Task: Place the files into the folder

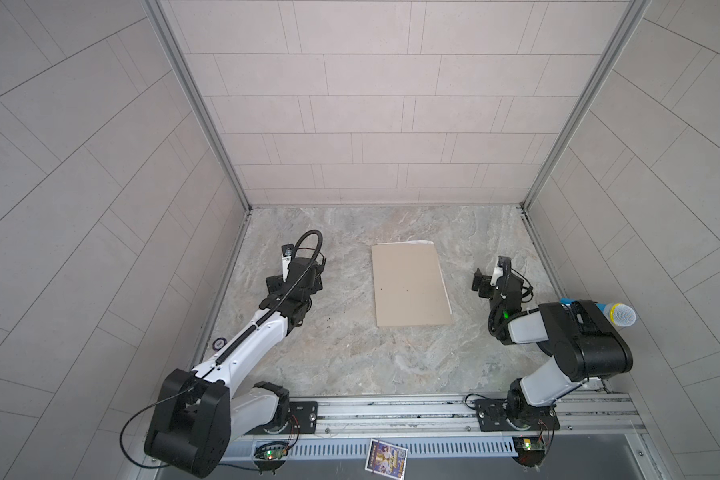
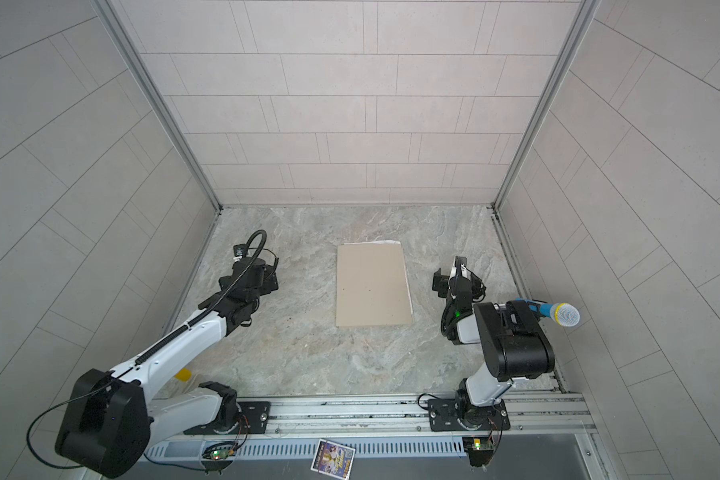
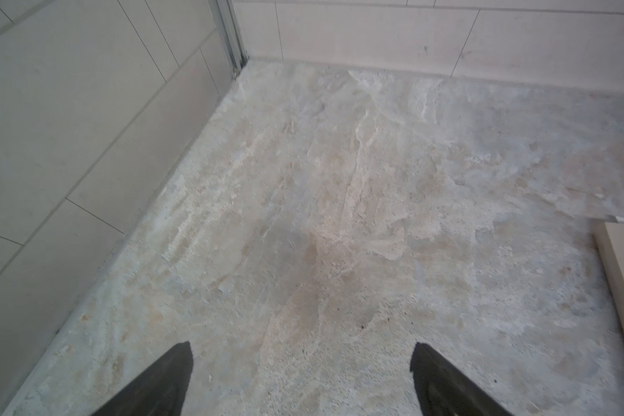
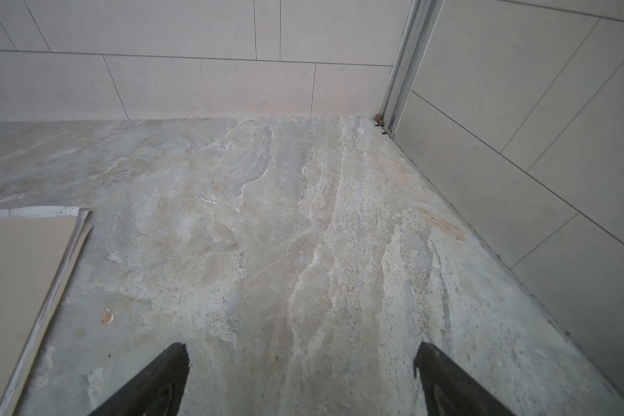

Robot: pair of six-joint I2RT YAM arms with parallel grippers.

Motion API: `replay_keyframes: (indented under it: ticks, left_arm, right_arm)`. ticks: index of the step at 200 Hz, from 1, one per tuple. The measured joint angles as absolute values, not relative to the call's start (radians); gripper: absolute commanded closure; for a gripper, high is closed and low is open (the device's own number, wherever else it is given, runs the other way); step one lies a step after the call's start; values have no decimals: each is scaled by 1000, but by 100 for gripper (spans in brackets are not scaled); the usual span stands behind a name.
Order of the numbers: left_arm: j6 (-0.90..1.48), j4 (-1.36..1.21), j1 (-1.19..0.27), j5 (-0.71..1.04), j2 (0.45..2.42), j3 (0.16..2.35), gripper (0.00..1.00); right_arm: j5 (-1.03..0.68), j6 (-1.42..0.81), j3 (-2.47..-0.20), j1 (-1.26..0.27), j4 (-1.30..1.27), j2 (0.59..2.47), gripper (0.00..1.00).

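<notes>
The tan folder (image 1: 410, 286) (image 2: 373, 286) lies shut and flat in the middle of the marble table. White edges of the files (image 1: 421, 242) (image 2: 386, 242) stick out along its far and right sides; the rest of the sheets is hidden under the cover. My left gripper (image 1: 296, 272) (image 3: 301, 345) hovers well left of the folder, open, with only bare table between its fingers. My right gripper (image 1: 501, 279) (image 4: 300, 345) stands to the folder's right, also open and empty. The folder's corner (image 4: 15, 273) and the files' white edge (image 4: 26, 212) show in the right wrist view.
Tiled walls close the table at the back and on both sides. A metal rail (image 1: 391, 409) carrying both arm bases runs along the front. A small colourful card (image 1: 385, 456) lies in front of the rail. A blue microphone (image 1: 618, 313) sits beside the right arm.
</notes>
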State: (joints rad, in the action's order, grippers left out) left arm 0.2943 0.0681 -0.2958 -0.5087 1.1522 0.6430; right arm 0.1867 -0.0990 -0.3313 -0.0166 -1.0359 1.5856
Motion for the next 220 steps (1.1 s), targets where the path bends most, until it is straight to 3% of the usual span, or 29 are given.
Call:
replay_keyframes:
  ticks: [53, 132, 220]
  left_arm:
    - [154, -215, -162, -531, 1221, 569, 0]
    - [76, -820, -30, -287, 1555, 364, 0]
    - [67, -911, -20, -228, 1581, 368, 0]
  right_arm:
    - [164, -84, -336, -17, -1026, 1586, 0]
    - [162, -82, -336, -17, -1025, 1586, 0]
    - [162, -82, -336, -17, -1024, 1586, 1]
